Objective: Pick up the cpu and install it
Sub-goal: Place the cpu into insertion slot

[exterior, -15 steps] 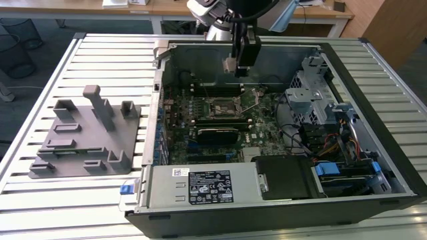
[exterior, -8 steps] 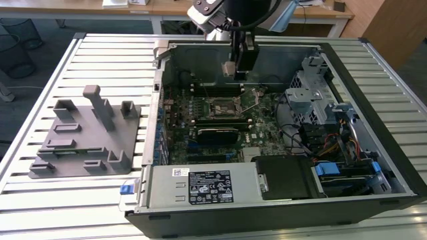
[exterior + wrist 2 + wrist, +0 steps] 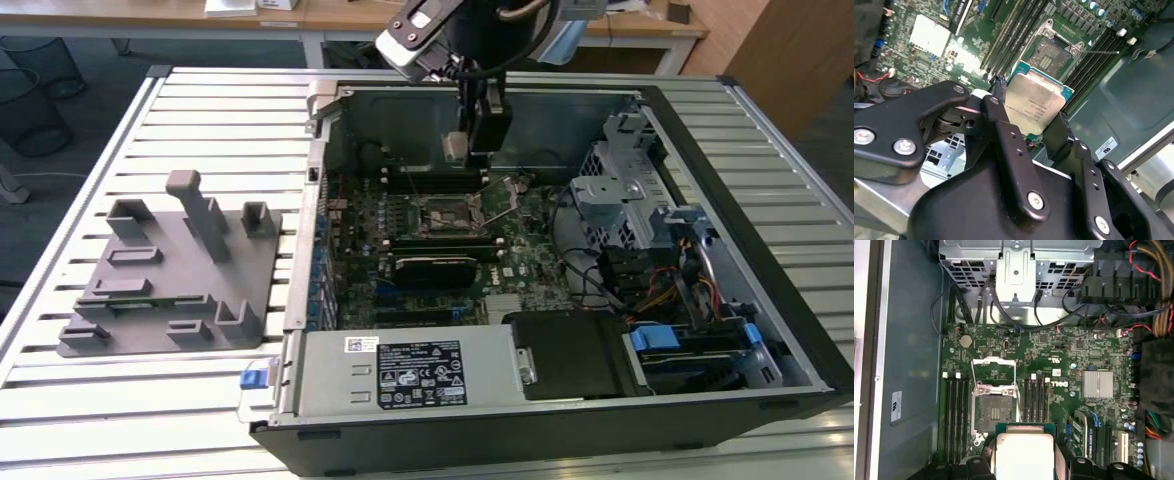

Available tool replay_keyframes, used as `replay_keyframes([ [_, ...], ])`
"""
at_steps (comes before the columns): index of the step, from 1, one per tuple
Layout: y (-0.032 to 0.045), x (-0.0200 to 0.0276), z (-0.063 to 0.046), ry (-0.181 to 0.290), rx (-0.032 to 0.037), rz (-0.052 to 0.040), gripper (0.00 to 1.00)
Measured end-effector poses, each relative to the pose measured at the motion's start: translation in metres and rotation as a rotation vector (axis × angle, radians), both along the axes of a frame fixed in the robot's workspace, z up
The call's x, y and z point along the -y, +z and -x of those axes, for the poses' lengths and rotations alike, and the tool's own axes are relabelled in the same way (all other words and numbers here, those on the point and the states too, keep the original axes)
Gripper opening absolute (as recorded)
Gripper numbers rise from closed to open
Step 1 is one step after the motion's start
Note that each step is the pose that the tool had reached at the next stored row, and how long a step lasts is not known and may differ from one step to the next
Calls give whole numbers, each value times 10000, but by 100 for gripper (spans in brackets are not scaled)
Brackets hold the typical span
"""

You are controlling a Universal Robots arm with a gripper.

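Note:
The cpu (image 3: 1036, 100), a flat square chip with a silvery top and green rim, is clamped by its edges between my gripper's (image 3: 1029, 104) black fingers (image 3: 1004, 135). In the first wrist view the cpu (image 3: 1025, 455) hangs beside the open motherboard socket (image 3: 995, 412), whose load plate (image 3: 994, 371) is swung up. In the exterior view my gripper (image 3: 474, 150) hovers inside the open computer case (image 3: 334, 110), a little above and behind the socket (image 3: 447, 212). The socket (image 3: 1054, 52) stands bare, with its contact field showing.
A grey plastic holder tray (image 3: 160, 270) lies on the slatted table at the exterior view's left. Inside the case are memory slots (image 3: 1036, 400), a heatsink (image 3: 1098, 385), a drive cage (image 3: 627, 190), loose cables (image 3: 1149, 270) and the power supply (image 3: 400, 375).

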State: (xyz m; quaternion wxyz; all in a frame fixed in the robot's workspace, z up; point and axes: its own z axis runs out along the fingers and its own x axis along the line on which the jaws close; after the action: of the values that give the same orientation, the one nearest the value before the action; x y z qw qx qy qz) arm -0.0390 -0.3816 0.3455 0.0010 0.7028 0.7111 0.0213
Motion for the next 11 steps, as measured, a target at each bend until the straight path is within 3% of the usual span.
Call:
replay_keyframes([
  [8,-146,-161,0,70,0,-1,54],
  [11,-201,-199,0,69,1,-3,54],
])
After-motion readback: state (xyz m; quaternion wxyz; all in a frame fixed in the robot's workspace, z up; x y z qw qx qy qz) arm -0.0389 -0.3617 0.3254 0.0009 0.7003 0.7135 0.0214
